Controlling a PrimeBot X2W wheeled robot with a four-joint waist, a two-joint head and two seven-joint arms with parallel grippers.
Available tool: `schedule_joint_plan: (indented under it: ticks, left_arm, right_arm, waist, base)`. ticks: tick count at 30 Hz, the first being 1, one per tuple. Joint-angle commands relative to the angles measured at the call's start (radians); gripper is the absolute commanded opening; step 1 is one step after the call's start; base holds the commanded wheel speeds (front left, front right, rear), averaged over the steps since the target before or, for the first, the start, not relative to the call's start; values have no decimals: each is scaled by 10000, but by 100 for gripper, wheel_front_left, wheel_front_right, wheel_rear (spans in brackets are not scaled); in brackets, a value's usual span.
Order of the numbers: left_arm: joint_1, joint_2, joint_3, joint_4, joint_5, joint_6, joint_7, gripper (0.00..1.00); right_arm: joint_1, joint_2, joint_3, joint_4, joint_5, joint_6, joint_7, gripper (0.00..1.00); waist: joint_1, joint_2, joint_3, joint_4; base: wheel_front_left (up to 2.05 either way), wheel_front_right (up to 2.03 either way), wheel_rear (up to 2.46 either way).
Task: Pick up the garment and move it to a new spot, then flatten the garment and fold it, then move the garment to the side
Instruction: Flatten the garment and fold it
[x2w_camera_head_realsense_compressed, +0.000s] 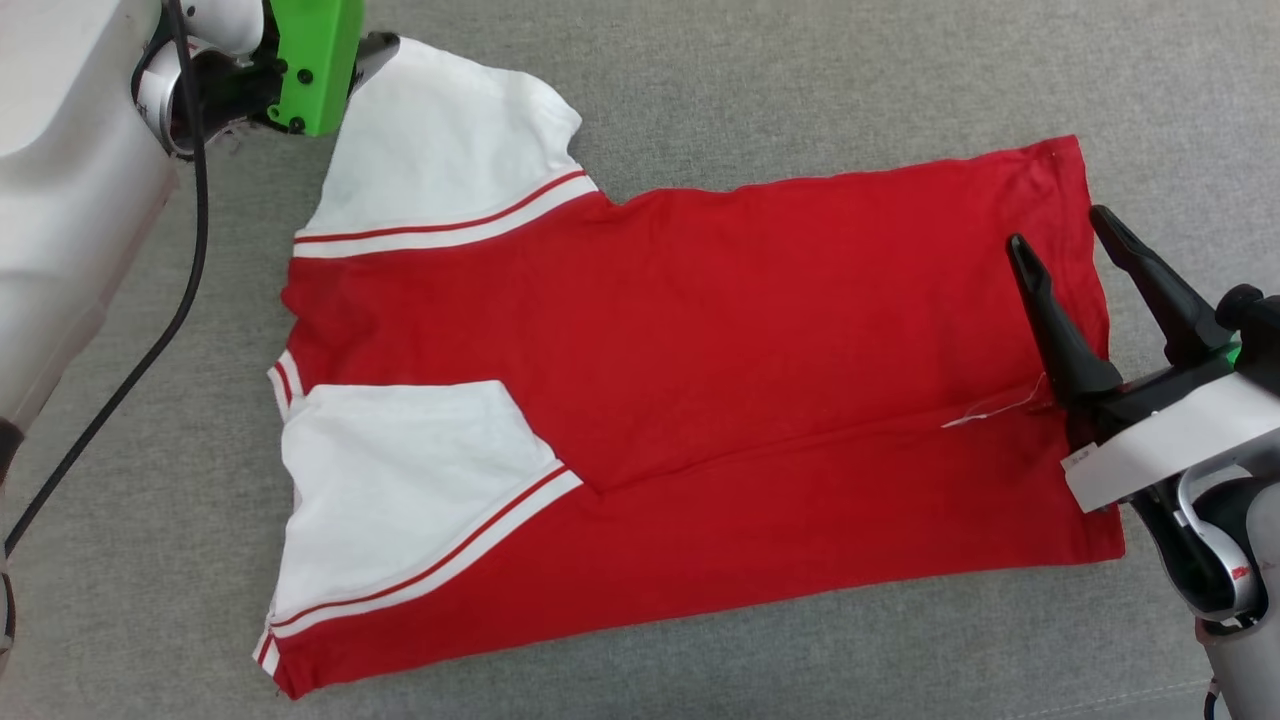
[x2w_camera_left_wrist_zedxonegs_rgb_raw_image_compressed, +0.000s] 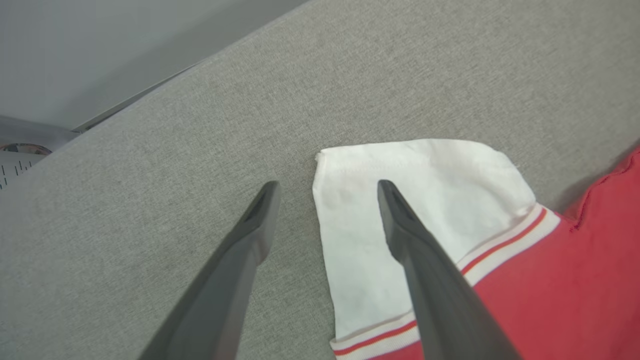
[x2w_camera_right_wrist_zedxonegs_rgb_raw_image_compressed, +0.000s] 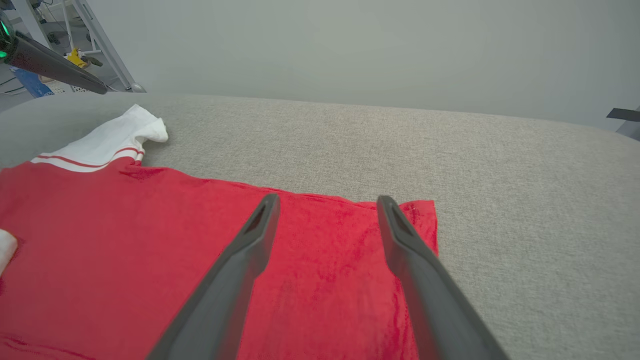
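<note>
The red jersey T-shirt (x2w_camera_head_realsense_compressed: 700, 330) lies flat on the grey fabric surface (x2w_camera_head_realsense_compressed: 800, 80). In the head view its long axis runs left to right, with the collar end to the robot's left and the hem (x2w_camera_head_realsense_compressed: 1080, 170) to its right. One white sleeve (x2w_camera_head_realsense_compressed: 400, 490) is folded onto the body.

The left gripper (x2w_camera_left_wrist_zedxonegs_rgb_raw_image_compressed: 327, 184) hovers at the other sleeve (x2w_camera_left_wrist_zedxonegs_rgb_raw_image_compressed: 425, 175), fingers wide apart and holding nothing. The right gripper (x2w_camera_head_realsense_compressed: 1058, 227) is angled over the hem, fingers wide apart and empty.

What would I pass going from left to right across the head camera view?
Black cable → green wrist mount → white sleeves → red body of the garment → right gripper, its jaws open over the hem end.
</note>
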Motion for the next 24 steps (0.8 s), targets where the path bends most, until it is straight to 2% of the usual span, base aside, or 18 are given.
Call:
schedule_joint_plan:
  ticks: [1, 13, 14, 15, 19, 24]
  left_arm:
    - [-225, -27, -125, 129, -120, -55, 286, 100]
    - [-30, 283, -875, 38, -479, -78, 1235, 100]
    - [-13, 306, -914, -25, -493, -78, 1233, 34]
    - [0, 329, -943, -81, -500, -79, 1215, 0]
    - [-18, 453, -1011, -332, -478, -79, 776, 0]
    - [-26, 577, -977, -824, -602, -79, -236, 0]
  right_arm:
    - [-224, 33, 45, 8, -83, -9, -104, 100]
    - [-744, -23, 349, 537, 20, -9, -499, 100]
    - [-762, -36, 348, 586, 42, -9, -521, 100]
    - [-785, -47, 332, 619, 63, -9, -541, 100]
    - [-951, -221, 167, 686, 81, -9, -581, 100]
    - [-1376, -742, -229, 638, -7, -9, -219, 100]
  waist:
    - [-2, 0, 772, -491]
    - [-2, 0, 1174, -673]
    - [-2, 0, 1159, -660]
    - [-2, 0, 1136, -642]
    - [-2, 0, 923, -505]
    - [-2, 0, 465, -150]
  base:
    - [0, 0, 0]
    - [0, 0, 0]
    - [0, 0, 0]
    - [0, 0, 0]
    - [0, 0, 0]
    - [0, 0, 0]
